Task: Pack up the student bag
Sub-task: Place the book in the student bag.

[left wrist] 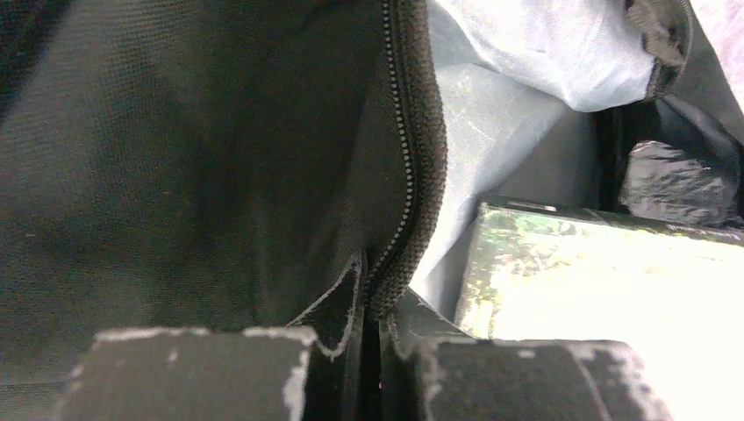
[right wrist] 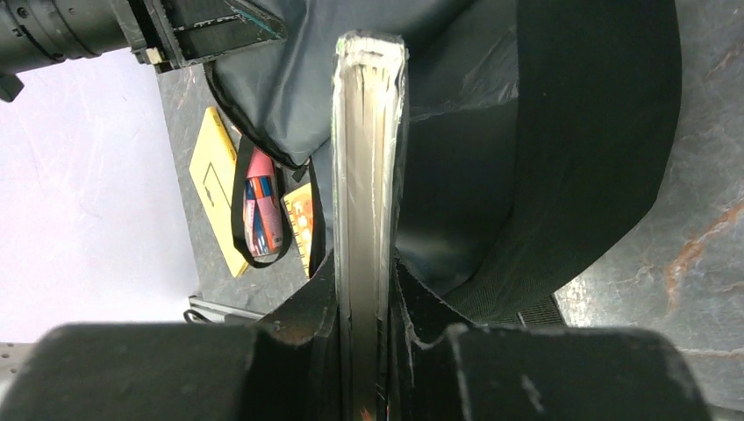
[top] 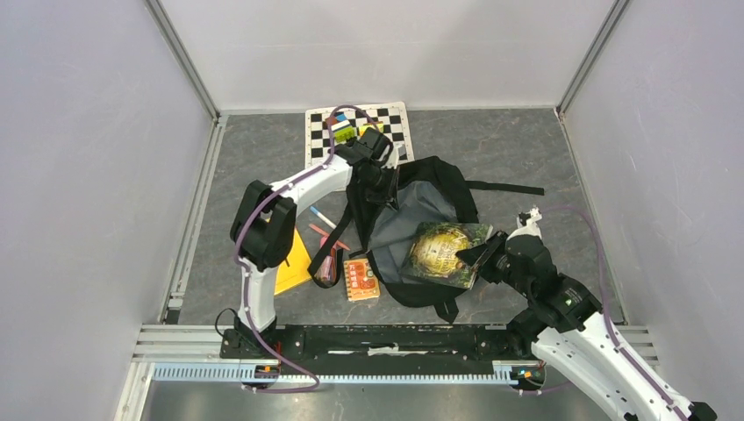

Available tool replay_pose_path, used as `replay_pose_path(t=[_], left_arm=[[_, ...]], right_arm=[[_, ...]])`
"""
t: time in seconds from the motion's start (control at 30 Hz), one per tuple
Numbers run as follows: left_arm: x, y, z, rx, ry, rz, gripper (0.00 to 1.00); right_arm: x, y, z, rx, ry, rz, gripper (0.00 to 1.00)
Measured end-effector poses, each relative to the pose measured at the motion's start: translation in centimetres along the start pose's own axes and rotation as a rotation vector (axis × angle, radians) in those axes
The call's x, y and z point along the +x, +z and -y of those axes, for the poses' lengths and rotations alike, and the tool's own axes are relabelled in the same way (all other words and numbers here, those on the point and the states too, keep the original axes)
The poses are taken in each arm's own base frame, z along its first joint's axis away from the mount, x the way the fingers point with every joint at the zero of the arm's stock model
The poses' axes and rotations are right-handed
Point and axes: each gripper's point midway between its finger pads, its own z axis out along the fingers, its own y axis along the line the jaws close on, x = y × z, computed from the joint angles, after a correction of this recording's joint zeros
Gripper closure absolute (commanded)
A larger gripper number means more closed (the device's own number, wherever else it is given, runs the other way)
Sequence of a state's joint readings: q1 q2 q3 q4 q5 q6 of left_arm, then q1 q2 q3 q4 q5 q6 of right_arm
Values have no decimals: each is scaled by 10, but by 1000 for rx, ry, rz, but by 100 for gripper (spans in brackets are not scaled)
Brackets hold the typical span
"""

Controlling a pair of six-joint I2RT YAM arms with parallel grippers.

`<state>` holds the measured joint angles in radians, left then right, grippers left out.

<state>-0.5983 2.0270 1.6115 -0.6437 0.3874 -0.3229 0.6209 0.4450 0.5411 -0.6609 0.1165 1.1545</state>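
The left hand point(left wrist: 373, 351) is narrowed to a pinch on the student bag point(top: 443, 184), nipping a flap of coarse black woven fabric just beside the zip point(left wrist: 404, 158). The zip's fine metal teeth run up and away from the fingertips. Beyond that hand, to its right, the bag's smooth pale grey lining point(left wrist: 526, 53) shows in the open mouth.

The right hand point(right wrist: 364, 342) is clamped on a thin book point(top: 443, 250), gripped by its edge, with the stacked page edges rising straight out from between the pads. The glossy green cover bears a golden ball and lies across the bag's mouth, ahead of this hand.

The soft, crumpled bag sprawls on the grey marbled worktop point(top: 544, 149) between the two hands. To the left of the right hand lie a flat yellow notebook point(right wrist: 215, 175) and a small orange book point(top: 361, 279).
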Motion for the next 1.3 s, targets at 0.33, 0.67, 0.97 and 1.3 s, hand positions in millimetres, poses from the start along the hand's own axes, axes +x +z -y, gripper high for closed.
replay_pose_path(t=[0.33,0.67,0.97,1.3], left_arm=[[-32,-65,63,96,48,236,98],[-65,-134,131,266,71,469,98],[-62,-125,137,293,60,442,98],[-55,-121,139,313,65,416,98]], right_arm=[[16,12,20,12,174,-8,100],[-4,18,14,-7,288,98,100],[-42,28,-12,-97,382,260,100],[-49,80,9,-15,395,361,100]])
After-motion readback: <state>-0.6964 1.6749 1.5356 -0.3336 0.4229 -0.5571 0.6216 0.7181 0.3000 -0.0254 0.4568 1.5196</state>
